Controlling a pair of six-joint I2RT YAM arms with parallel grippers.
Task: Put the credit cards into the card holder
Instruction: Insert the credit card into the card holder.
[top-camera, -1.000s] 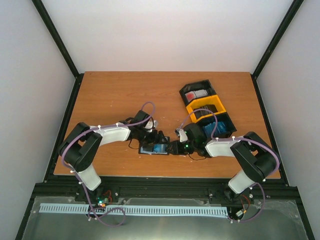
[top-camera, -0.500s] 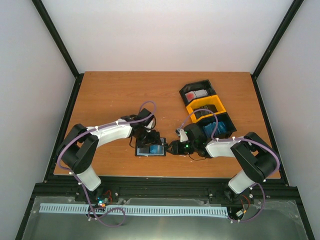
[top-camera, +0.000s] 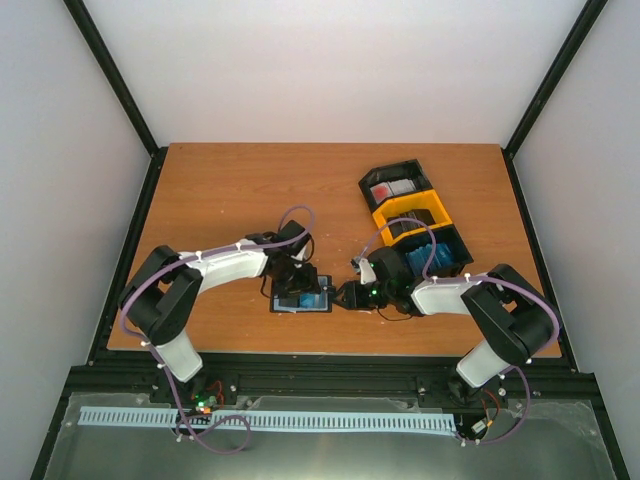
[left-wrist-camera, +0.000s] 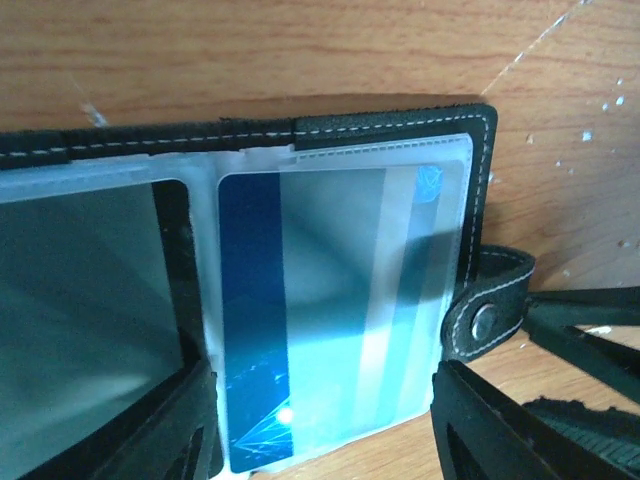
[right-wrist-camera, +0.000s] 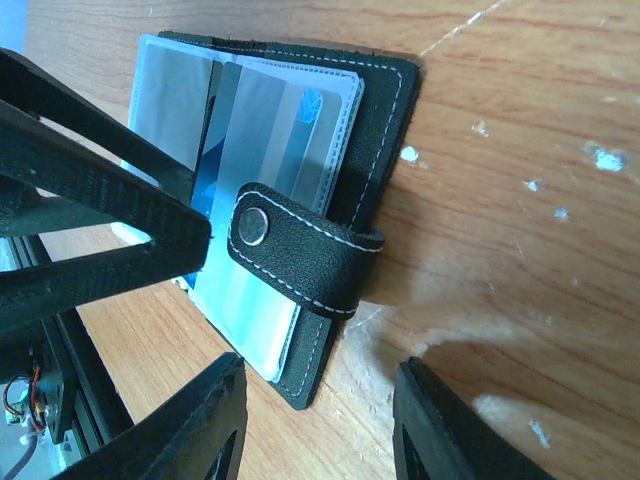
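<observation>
Black stitched leather marks the spot: the small folding black card holder (top-camera: 290, 303) lies opened flat on the brown wooden table (top-camera: 220, 190), close to its near edge and between my two arms. A light blue plastic credit card (left-wrist-camera: 300, 330) sits under the clear sleeve on the page beside the snap closing tab (right-wrist-camera: 300, 260).

My left gripper (left-wrist-camera: 325, 435) hangs over that page with its fingers parted, one on each side of the card. I cannot tell whether they touch the sleeve. My right gripper (right-wrist-camera: 318, 415) waits just right of the tab, fingers spread and holding nothing, with a corner of the holder and bare wood between them.

I judge the card is almost home. To seat it well I should push along its long edge, keep it flat so it doesn't buckle, and have my right side steady the tab end so the holder doesn't slide.

Room is tight on the right, where my two grippers nearly meet, and the table's near edge is close. The joined black and yellow plastic trays (top-camera: 412, 215), with more cards in them, stand far right. To the far left there is open wood.
</observation>
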